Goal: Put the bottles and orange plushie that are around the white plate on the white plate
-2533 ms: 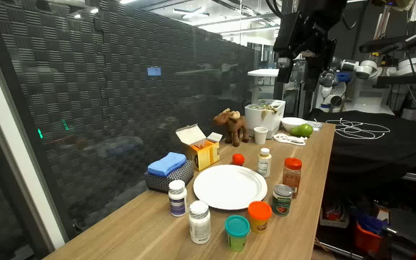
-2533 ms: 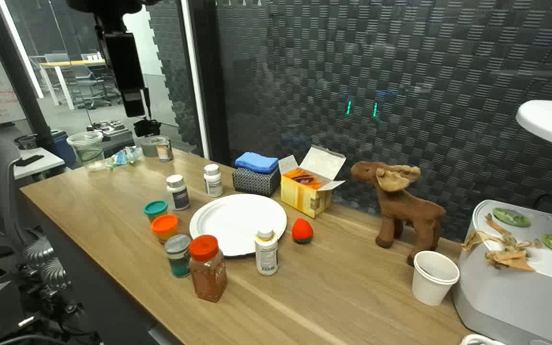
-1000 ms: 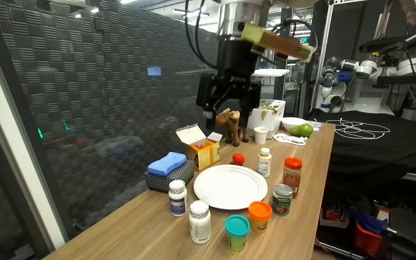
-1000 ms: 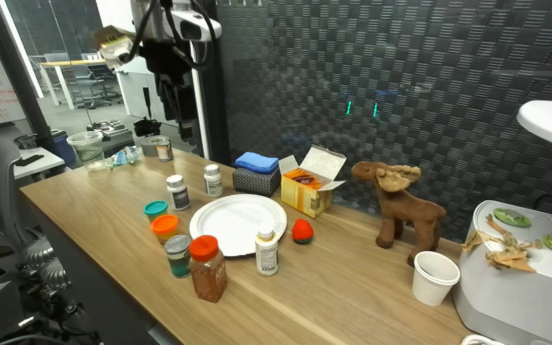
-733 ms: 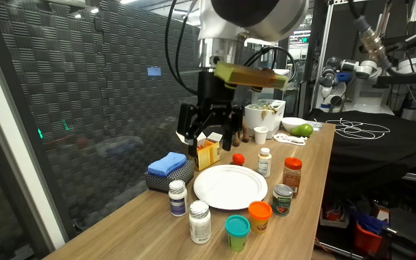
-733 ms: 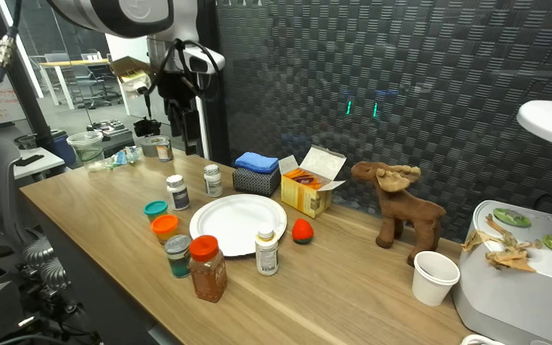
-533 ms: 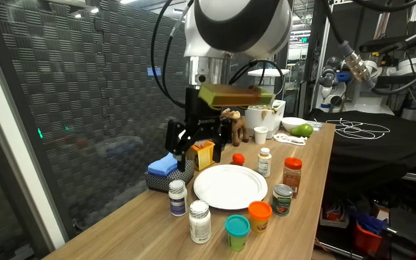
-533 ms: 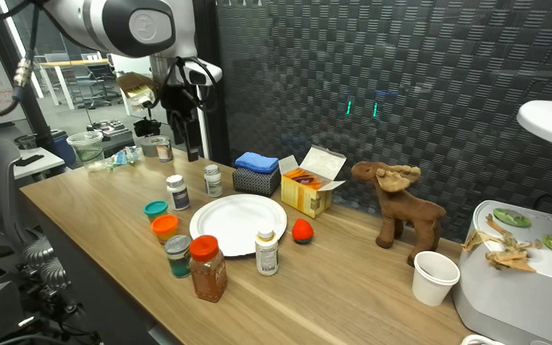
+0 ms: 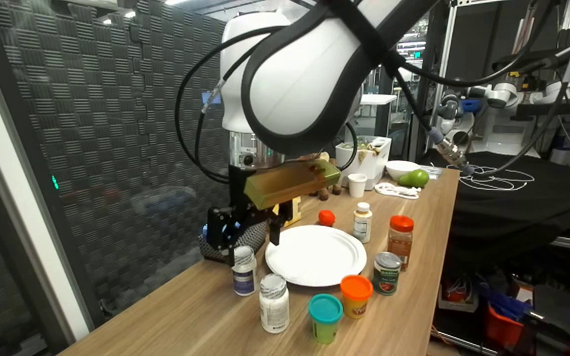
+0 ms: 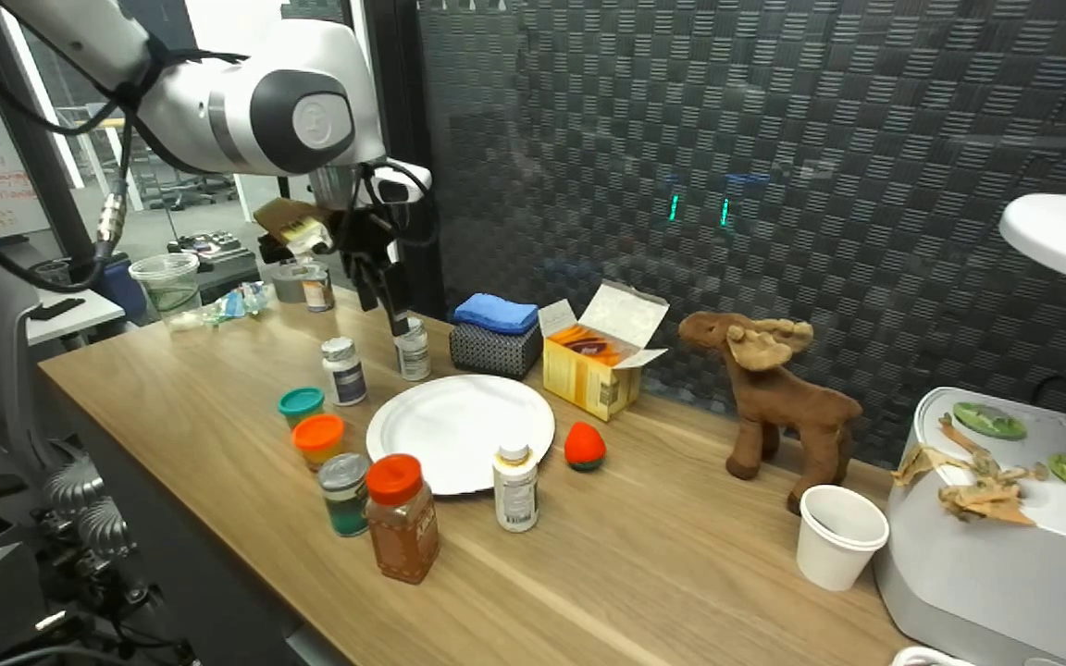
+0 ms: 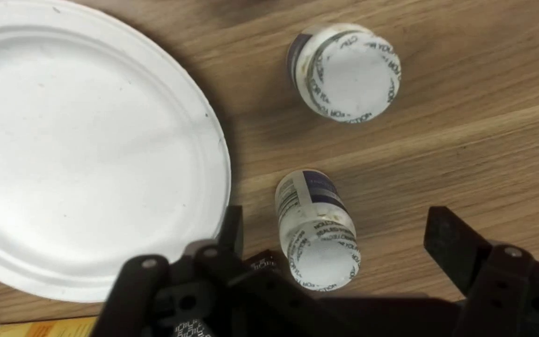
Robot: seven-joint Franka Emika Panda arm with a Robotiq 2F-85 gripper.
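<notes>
The tool stands wide, with its fingers spread on either side of a purple-labelled white bottle, and the wrist view shows a gap on both sides of it. How low they reach beside it is hard to judge. The white arm is bent high above the desk. A second white bottle stands near the first; both are upright, apart from the white plate, which lies flat. Along the plate's edge, in both exterior views, stand a teal-lidded tub, an orange-lidded tub, a can and a red-capped jar, one after another and all upright. A third white bottle stands just beside the rim, and the orange plushie sits on the desk between that bottle and an open yellow carton. Next to the carton, a folded blue cloth lies on a dark patterned box. A brown plush moose stands well apart from the plate, near some white paper cups.
</notes>
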